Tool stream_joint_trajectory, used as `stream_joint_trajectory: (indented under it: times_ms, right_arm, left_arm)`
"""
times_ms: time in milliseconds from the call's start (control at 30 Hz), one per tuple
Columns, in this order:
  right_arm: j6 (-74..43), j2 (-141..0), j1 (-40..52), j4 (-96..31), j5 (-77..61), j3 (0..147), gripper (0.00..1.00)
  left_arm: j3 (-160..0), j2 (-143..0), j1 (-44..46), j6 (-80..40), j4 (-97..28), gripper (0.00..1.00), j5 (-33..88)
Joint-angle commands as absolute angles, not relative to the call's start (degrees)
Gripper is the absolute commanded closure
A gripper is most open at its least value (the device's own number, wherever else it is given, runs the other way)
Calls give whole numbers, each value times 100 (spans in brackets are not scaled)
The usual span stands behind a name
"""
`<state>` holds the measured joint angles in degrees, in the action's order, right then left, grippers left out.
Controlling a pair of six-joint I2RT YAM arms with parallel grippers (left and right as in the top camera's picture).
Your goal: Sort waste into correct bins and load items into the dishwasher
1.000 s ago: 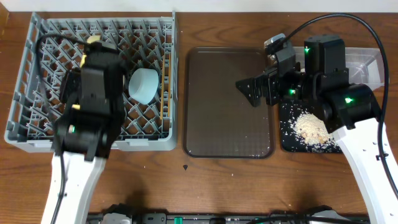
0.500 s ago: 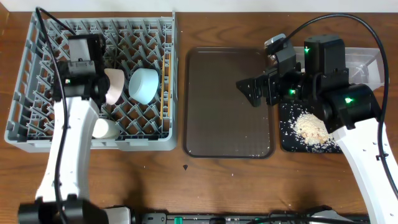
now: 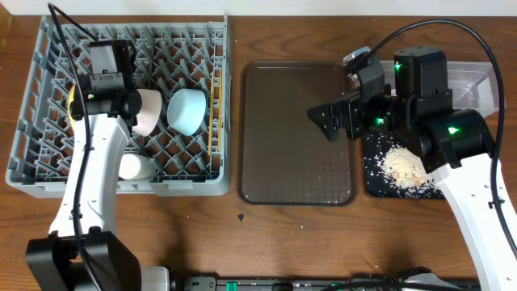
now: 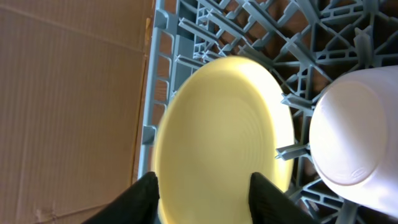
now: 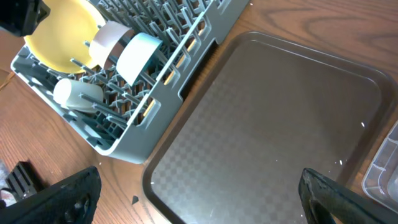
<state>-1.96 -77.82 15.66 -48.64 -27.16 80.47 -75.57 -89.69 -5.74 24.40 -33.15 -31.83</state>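
Note:
The grey dish rack (image 3: pixel 32 153) holds a white bowl (image 3: pixel 147 111), a light blue bowl (image 3: pixel 187 110) and chopsticks (image 3: pixel 212 113) along its right side. The yellow plate (image 4: pixel 224 118) stands in the rack's left part, next to the white bowl (image 4: pixel 357 137); it also shows in the right wrist view (image 5: pixel 62 37). My left gripper (image 4: pixel 205 196) is open, with its fingers just in front of the plate's face. My right gripper (image 5: pixel 199 199) is open and empty above the brown serving tray (image 5: pixel 273 118). Rice scraps (image 3: pixel 404 164) lie in the black tray (image 3: pixel 373 182). Napkin and wrapper are out of view.
A white cup (image 3: pixel 136 167) lies in the rack's front part. The clear tub (image 3: pixel 477 81) stands at the back right, partly hidden by my right arm. A small dark crumb (image 3: pixel 243 217) lies on the wooden table in front of the serving tray (image 3: pixel 283 162).
My left arm has come down over the rack's back left, uncovering the white bowl and the cup. My right arm has not moved.

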Motion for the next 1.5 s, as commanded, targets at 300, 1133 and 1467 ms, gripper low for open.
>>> stream_joint_trajectory:
  times_ms: [300,1133,1467]
  right_arm:
    - [-276,-7725,1616,-4987,-2720,8055,1]
    - [-788,-6139,1466,-5019,-2681,8055,1]
    - [-517,-6206,1455,-5380,-2556,8055,1]
  left_arm:
    - [-7638,-7544,-467,1022,-3535,30,-2281]
    - [-7640,-3863,-454,504,-5594,11,108]
    - [-7640,-3868,-454,504,-5699,11,106]
